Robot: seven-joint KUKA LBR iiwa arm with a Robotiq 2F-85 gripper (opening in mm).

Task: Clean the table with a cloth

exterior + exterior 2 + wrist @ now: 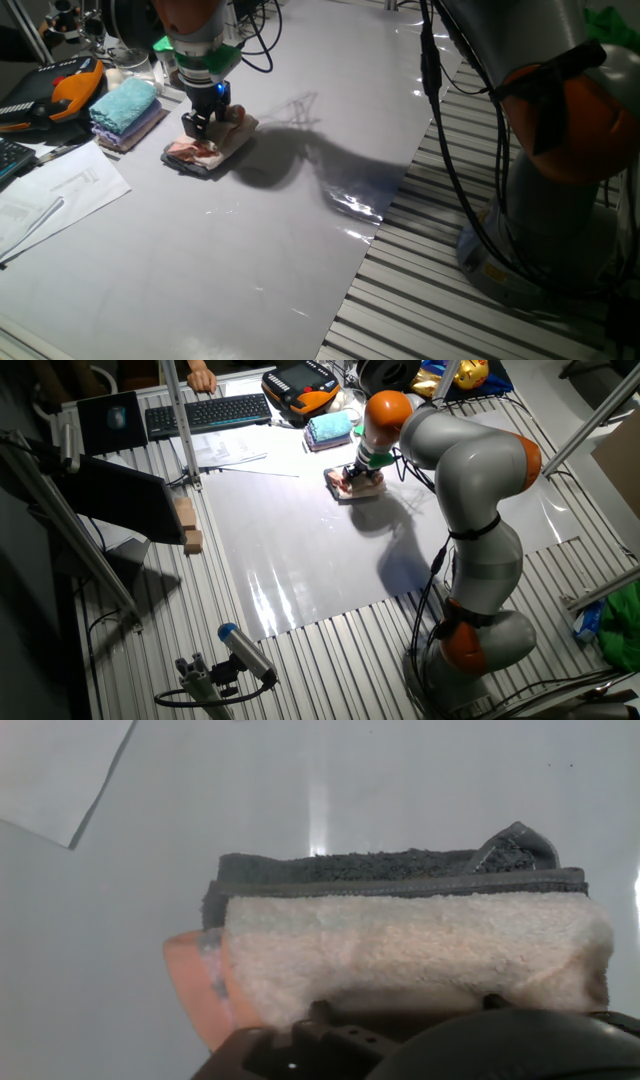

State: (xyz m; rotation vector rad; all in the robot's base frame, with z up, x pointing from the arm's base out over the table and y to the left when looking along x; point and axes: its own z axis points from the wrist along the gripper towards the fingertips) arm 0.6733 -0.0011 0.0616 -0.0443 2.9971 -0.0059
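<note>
Hand view puts the cloth (pixel 410 955) right under the fingers: a pale pink and peach terry towel, folded, with a dark grey cloth (pixel 390 870) lying beneath and beyond it on the glossy table (pixel 300 790). You cannot see the fingertips here; only the dark body of the gripper fills the lower edge, so whether the fingers pinch the towel or merely press on it is not to be told from these pictures.

From one fixed view, the gripper (pixel 203 122) stands on top of the folded cloth (pixel 222 141), near the table's far-left corner, just beside the stacked teal-blue towel (pixel 125 103). The other fixed view shows the same: the cloth (pixel 357 485) sits at one end of the table (pixel 300 560), with most of the surface unwiped.

To do this step well, you likely want to open the fingers so the towel stays flat rather than rolls or unfolds. Leave the towel where it is, near the teal-blue towel and the sheet of paper (pixel 55 195). The pink towel rests on the grey one, so watch that the two layers do not slide apart as you let go. Keep the release slow and gentle.
</note>
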